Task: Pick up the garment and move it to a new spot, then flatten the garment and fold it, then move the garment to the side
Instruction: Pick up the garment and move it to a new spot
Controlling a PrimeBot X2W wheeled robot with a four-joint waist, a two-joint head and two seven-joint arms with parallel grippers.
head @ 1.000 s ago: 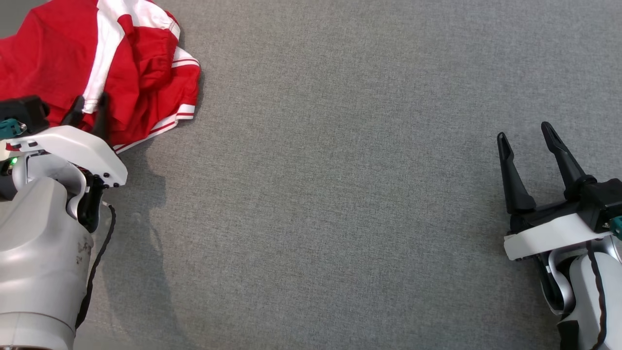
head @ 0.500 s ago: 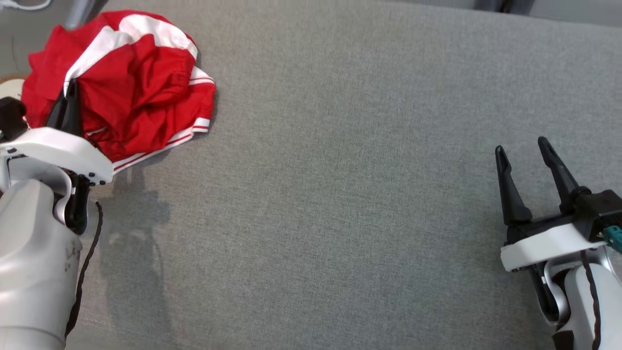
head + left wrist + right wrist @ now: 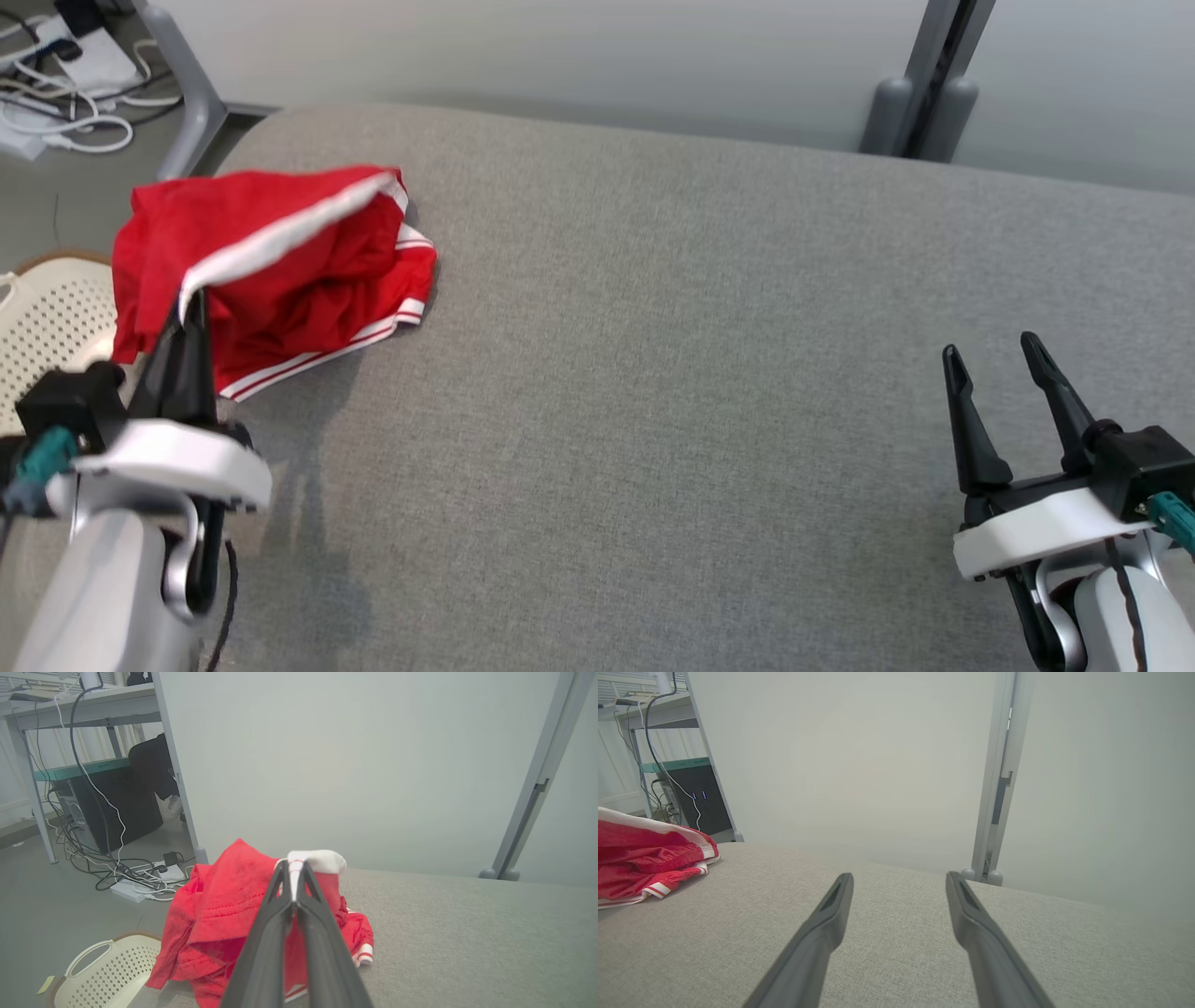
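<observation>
The left gripper (image 3: pixel 191 306) is pinched tight on the white band of the red garment (image 3: pixel 308 261), which is bunched at the grey surface's (image 3: pixel 672 392) far-left corner. The right gripper (image 3: pixel 989 347) hovers with its fingers apart. I'd say step 1 has barely begun, and moving, flattening and folding are all left.

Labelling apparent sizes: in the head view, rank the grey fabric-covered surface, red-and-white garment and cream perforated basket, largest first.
1. grey fabric-covered surface
2. red-and-white garment
3. cream perforated basket, cut off by the frame edge, so less sure
</observation>
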